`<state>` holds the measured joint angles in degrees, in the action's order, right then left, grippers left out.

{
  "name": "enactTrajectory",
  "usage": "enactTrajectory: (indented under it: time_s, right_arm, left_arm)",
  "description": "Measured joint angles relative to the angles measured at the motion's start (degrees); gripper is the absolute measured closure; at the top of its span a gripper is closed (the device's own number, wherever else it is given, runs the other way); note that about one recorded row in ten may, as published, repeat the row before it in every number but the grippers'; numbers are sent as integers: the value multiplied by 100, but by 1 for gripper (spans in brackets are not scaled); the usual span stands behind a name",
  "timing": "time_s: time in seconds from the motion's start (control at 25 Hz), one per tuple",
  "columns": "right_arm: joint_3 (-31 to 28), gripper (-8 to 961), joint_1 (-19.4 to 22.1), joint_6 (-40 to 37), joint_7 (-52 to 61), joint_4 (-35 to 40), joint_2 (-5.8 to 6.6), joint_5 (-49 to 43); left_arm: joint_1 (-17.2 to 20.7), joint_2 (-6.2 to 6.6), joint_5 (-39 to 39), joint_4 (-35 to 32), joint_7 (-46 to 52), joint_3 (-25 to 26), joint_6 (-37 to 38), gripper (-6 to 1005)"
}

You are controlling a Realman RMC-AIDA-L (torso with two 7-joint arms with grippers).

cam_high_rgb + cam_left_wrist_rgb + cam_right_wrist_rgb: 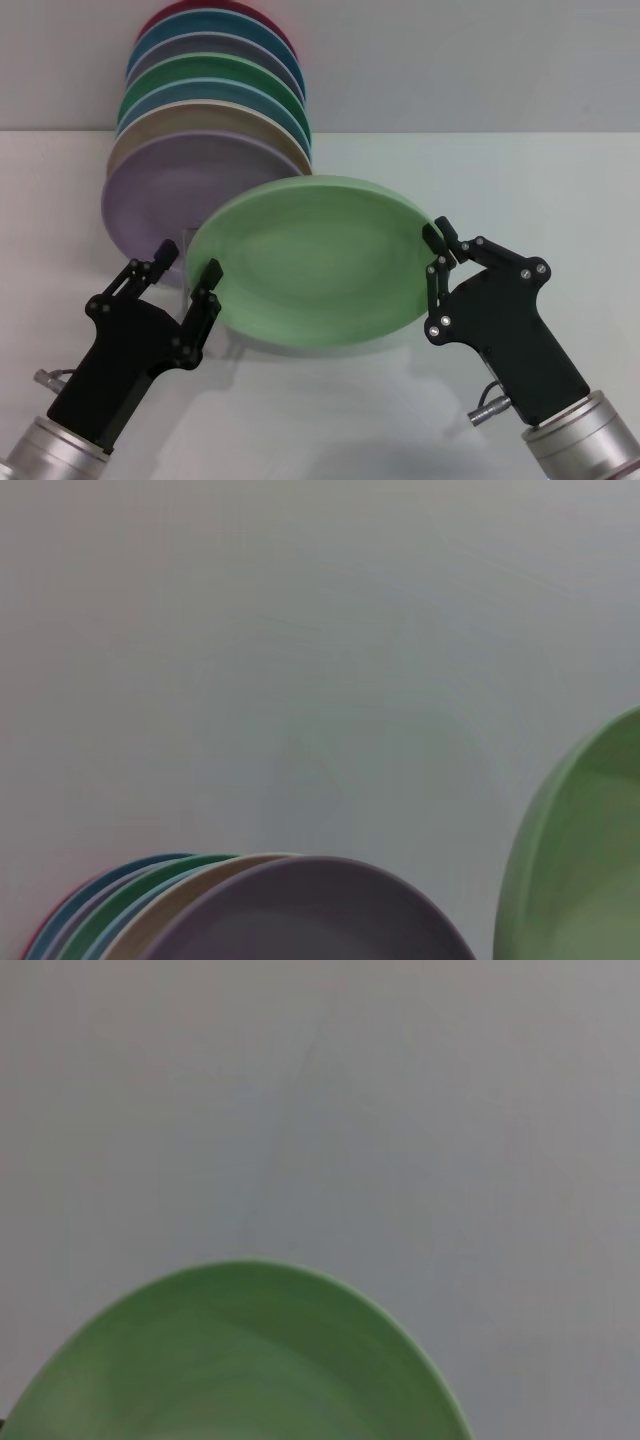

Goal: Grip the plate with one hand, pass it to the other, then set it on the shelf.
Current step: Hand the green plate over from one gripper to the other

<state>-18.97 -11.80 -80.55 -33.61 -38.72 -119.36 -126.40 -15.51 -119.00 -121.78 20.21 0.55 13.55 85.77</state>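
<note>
The pale mint-green plate (310,265) hangs tilted above the table in the middle of the head view. My right gripper (441,243) is shut on its right rim and carries it. My left gripper (185,272) is open at the plate's left rim, with one finger (208,285) in front of the plate and the other (155,262) left of the edge. The plate also shows in the left wrist view (580,870) and the right wrist view (240,1360). The clear shelf (187,240) is mostly hidden behind the plate's left edge.
A row of several coloured plates leans at the back left, with a lilac plate (150,195) in front and a darker green one (215,72) behind. The lilac plate also shows in the left wrist view (320,910). The white table (520,180) extends to the right.
</note>
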Motion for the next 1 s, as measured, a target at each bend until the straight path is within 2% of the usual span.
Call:
enactTrajectory:
  time_s: [0.08,0.28,0.48,0.76,1.0]
  right_arm:
    - [7,903,-7,6,2,18,-4,0]
    - [8,900,-9,-4,4,30,-9,8]
    - [8,897,-28,7,4,42,-17,20]
    - [8,894,-51,13,-9,45,-28,29]
    - [8,890,-66,14,-36,59,-28,38]
  left_arm:
    - [2,0,-20,0,-1,-2,0,391]
    - [4,0,-21,0,-3,-2,0,619]
    - [9,0,-9,-9,-3,-2,0,622]
    - [10,0,-3,-9,-3,-2,1,768]
    - [-17,0,-19,-9,-3,-2,1,811]
